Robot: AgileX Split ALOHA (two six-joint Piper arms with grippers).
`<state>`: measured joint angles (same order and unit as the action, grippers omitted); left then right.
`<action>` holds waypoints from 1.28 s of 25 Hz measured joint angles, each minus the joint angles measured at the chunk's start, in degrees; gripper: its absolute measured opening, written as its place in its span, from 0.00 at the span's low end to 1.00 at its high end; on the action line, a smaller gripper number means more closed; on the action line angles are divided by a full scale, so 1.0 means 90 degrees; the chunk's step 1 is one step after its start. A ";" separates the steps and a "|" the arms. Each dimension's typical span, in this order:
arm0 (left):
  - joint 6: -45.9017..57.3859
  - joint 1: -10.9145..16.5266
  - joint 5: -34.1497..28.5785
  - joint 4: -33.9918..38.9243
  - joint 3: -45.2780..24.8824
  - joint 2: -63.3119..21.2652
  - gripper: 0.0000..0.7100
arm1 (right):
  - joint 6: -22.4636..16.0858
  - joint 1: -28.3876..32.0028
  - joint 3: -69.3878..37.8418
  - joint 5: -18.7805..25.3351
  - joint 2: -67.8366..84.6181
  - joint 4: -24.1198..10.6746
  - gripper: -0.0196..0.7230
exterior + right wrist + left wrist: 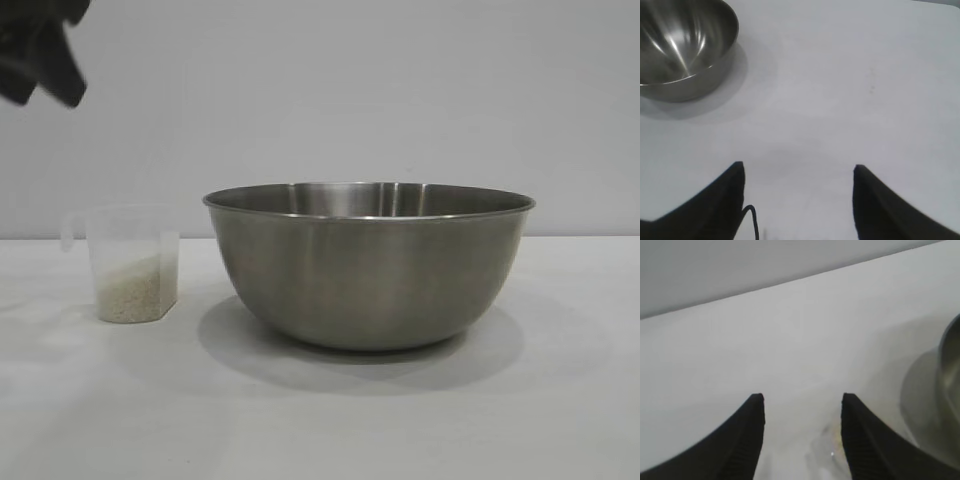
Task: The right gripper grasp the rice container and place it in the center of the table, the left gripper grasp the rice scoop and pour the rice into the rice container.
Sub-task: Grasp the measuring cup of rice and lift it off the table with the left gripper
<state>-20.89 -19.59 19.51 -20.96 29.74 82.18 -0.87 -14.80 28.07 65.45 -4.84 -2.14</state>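
A: Sitting mid-worktop [560, 420], the big round shiny steel bowl [368, 265]; the small clear plastic cup [133, 265] of white rice [130, 290] stands beside it.

B: Left gripper [802, 407] hangs spread, empty, maybe over the cup. Right gripper [799, 172] too, near the bowl.

No legible text or markings.

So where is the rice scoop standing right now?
In the exterior view the rice scoop stands upright on the table at the left, apart from the rice container, partly filled with rice.
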 joint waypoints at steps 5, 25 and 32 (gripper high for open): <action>0.0306 -0.0350 0.1517 0.0077 -0.0892 -0.0031 0.49 | 0.0000 0.0000 0.0000 0.0000 0.0000 0.0000 0.56; 0.1165 -0.0375 0.3438 0.0602 -0.1694 0.1585 0.51 | 0.0000 0.0000 -0.0005 -0.0010 0.0000 0.0000 0.56; 0.1581 -0.0375 0.5029 0.0759 -0.1694 0.2702 0.49 | 0.0000 0.0000 -0.0005 -0.0010 0.0000 0.0000 0.49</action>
<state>-6.66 -22.97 64.77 -14.12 14.50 106.50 -0.87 -14.80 28.02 65.36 -4.84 -2.14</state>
